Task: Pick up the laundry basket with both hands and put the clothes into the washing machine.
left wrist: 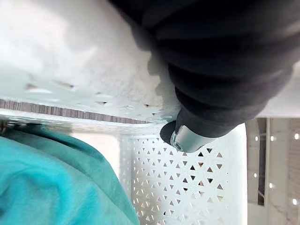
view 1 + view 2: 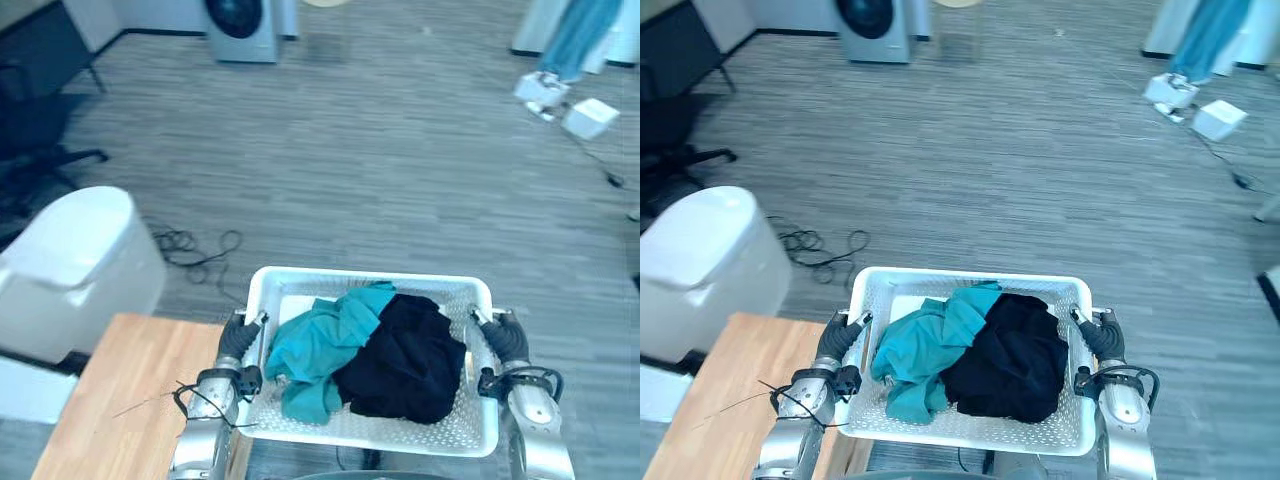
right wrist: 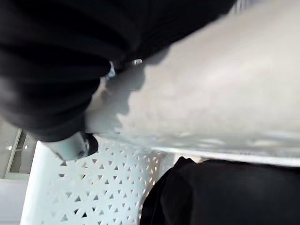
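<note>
Laundry basket [image 2: 370, 277] sits between our two hands, clasped at its side rims, and it looks to hang clear of any support, with floor showing beyond its far rim. Our left hand [image 2: 238, 338] is clamped on the rim on its side. In its wrist view the dark cover lies over the rim and one dark tip presses the perforated inner wall. Our right hand [image 2: 505, 340] grasps the opposite rim in the same way. The rest of each hand's fingers are under the rim, so we judge the grip from the top alone.

Inside the basket, a teal garment [image 2: 320, 345] lies nearer the left hand and a black garment [image 2: 405, 360] nearer the right hand. The two overlap in the middle. Both are fully within the walls.

We take the pick-up to be done. A wooden table [image 2: 120, 400] lies just outside the left hand, and the basket does not appear to rest on it.

What is left is most of the job. The washing machine [image 2: 240, 25] stands far ahead of both hands, across open floor and off toward the left hand's side. We have yet to carry the basket there and move both garments into the drum.
</note>
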Tool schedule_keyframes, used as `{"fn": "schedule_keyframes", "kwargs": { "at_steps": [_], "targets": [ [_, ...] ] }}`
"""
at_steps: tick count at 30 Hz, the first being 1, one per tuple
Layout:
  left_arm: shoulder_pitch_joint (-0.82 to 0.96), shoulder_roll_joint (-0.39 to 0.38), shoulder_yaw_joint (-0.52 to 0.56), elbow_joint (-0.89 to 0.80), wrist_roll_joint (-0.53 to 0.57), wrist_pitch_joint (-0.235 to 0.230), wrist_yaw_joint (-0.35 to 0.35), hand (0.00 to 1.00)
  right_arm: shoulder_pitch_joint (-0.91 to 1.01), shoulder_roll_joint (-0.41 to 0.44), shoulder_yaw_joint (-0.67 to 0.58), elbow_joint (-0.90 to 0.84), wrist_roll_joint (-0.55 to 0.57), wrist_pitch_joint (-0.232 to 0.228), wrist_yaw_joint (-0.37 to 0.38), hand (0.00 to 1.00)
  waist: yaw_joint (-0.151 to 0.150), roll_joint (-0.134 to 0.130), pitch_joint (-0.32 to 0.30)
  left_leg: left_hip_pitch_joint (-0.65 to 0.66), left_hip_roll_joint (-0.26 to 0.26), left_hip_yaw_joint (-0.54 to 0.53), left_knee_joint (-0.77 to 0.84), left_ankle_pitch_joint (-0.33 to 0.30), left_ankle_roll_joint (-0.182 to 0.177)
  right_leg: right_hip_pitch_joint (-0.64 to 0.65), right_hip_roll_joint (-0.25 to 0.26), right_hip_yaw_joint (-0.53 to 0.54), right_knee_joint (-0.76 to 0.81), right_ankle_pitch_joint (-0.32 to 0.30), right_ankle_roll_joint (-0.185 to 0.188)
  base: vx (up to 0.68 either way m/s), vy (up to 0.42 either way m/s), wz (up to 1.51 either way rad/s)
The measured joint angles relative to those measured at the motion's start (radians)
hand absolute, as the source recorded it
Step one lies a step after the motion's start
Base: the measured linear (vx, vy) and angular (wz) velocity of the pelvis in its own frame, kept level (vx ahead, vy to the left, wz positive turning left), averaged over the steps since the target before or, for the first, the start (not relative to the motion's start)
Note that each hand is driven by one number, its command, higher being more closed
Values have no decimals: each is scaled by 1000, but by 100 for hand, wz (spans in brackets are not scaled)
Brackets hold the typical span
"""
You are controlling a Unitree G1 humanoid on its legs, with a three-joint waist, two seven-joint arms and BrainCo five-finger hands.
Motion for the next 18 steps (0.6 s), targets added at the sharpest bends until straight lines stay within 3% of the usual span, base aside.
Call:
{"fn": "schedule_keyframes", "kwargs": {
  "at_steps": [2, 3, 4, 5, 6, 7, 9, 11, 12, 13, 18],
  "targets": [
    [1, 0, 10, 26, 1, 2, 0, 100, -4, -9, 25, 31, 2, -1, -14, 100, 3, 4, 1, 27, 40, 5, 54, 3, -4, 36, 50, 37, -32, 13, -20, 117, -161, -84],
    [2, 0, 17, 32, 1, 3, 2, 100, -18, -22, 50, 50, 2, -1, -16, 100, 9, 8, 1, 25, 74, -11, 128, 9, 10, 55, 78, 70, -47, 15, -32, 159, -174, -92],
    [2, 0, 23, 33, 1, 3, 3, 100, -25, -24, 60, 57, 3, -1, -16, 100, 12, 6, 2, -1, 89, -54, 187, 24, 38, 66, 87, 90, -55, 17, -40, 136, -140, -86],
    [5, -4, 25, 33, -1, 3, 6, 100, -37, -36, 71, 66, 7, -1, -17, 100, 22, 4, 3, -54, 78, -204, 262, 9, 64, 90, 90, 120, -75, 23, -48, 160, -95, -78],
    [5, -15, 22, 33, -1, 1, 7, 100, -46, -57, 74, 70, 23, -1, -16, 100, 31, 7, 4, -97, 29, -352, 269, -5, 61, 109, 90, 147, -90, 22, -50, 134, -26, -68],
    [6, -22, 22, 33, -1, 1, 9, 100, -46, -65, 76, 70, 26, -1, -16, 100, 32, 9, 4, -122, 5, -412, 267, -10, 63, 119, 90, 157, -98, 22, -51, 148, 35, -54],
    [20, -30, 22, 32, -1, 0, 9, 100, -44, -80, 79, 71, 37, -2, -16, 100, 55, 8, 5, -206, -93, -562, 224, -21, 49, 156, 76, 193, -128, 14, -62, 87, 99, -40],
    [30, -31, 15, 32, -2, 0, 12, 100, -39, -85, 80, 71, 46, -3, -15, 100, 55, 8, 6, -247, -138, -577, 159, -16, 43, 167, 60, 192, -130, 17, -51, 44, 105, -9],
    [38, -36, 11, 29, -1, -1, 14, 100, -31, -92, 84, 73, 59, -3, -15, 100, 57, 19, 7, -259, -162, -574, 51, 47, 48, 169, 57, 191, -118, 14, -25, 87, 184, -5],
    [48, -31, 12, 30, -1, -1, 18, 100, -16, -89, 93, 77, 60, -1, -15, 100, 61, 14, 6, -231, -184, -568, 14, 65, 78, 176, 41, 195, -108, 4, -9, 97, 185, 6],
    [70, -20, 11, 19, 9, -1, 18, 100, 15, -62, 97, 69, 60, -3, -13, 100, 62, 11, 5, -199, -260, -584, -86, 107, 115, 173, -23, 179, -107, -16, 29, 85, 168, 26]
  ]
}}
